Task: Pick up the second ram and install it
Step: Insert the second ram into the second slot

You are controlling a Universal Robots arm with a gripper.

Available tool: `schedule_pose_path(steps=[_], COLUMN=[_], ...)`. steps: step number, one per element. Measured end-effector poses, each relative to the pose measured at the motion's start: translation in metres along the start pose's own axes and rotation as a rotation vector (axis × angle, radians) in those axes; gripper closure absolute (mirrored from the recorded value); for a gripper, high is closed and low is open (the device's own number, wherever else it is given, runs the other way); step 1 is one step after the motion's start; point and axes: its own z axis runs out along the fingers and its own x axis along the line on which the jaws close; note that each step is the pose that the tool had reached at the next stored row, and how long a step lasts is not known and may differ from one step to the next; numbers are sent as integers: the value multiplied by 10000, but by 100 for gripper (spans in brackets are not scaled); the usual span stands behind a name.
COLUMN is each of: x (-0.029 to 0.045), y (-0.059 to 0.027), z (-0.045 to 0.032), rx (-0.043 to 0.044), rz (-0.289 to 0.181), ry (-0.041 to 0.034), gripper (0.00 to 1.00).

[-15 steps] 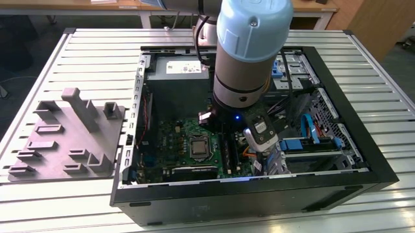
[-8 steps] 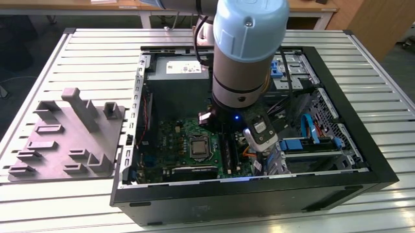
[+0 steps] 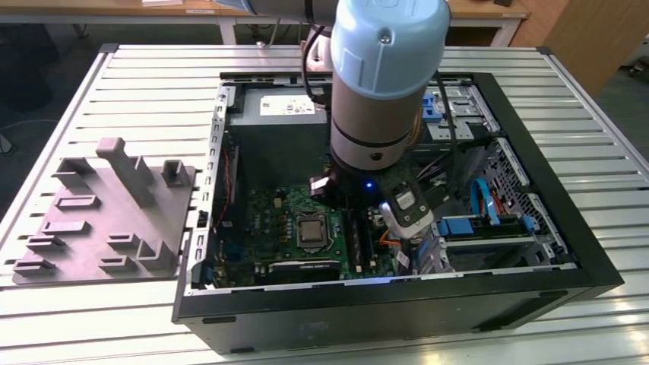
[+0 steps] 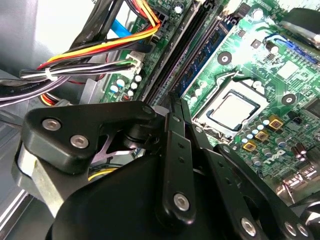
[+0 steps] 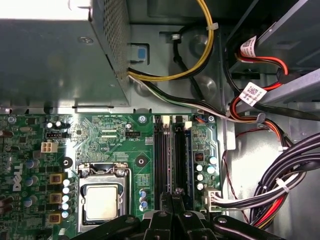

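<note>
Exterior view: the robot arm (image 3: 390, 76) is reaching down into an open computer case (image 3: 568, 266) that is lying on a slatted metal desk (image 3: 152, 91). Its wrist is hanging over the green motherboard (image 3: 273, 220), towards the exterior view's right of the processor socket (image 3: 307, 226). A grey moulded fixture (image 3: 102, 213) is sitting on the desk at the exterior view's left of the case.

Second wrist view: the pincer (image 4: 175, 100) is showing clenched, its two black fingers (image 4: 176, 150) drawn together with their tips at the near end of the long black memory slots (image 4: 187, 45). The second ram (image 4: 212, 47), a dark stick with a blue-green tinge, is standing seated in a slot on the socket side of these, just beside the pincer tips (whether the tips are touching it cannot be told). A bundle of red, yellow and black cables (image 4: 100, 47) is running on the far side of the slots from the processor (image 4: 232, 110).

First wrist view: the pincer (image 5: 176, 192) is resting, tips together, over the memory slots (image 5: 161, 155), between the processor (image 5: 100, 202) and a row of capacitors (image 5: 202, 170). The power supply box (image 5: 50, 55) is sitting beyond the motherboard, and cables (image 5: 280, 185) are lying beside the board.
</note>
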Motion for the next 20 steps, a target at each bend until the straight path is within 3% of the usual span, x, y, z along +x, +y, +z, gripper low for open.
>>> schedule_pose_path(steps=[20], x=[3], y=[-11], z=[22], rx=[-3], rz=[1], ry=[0], gripper=[89])
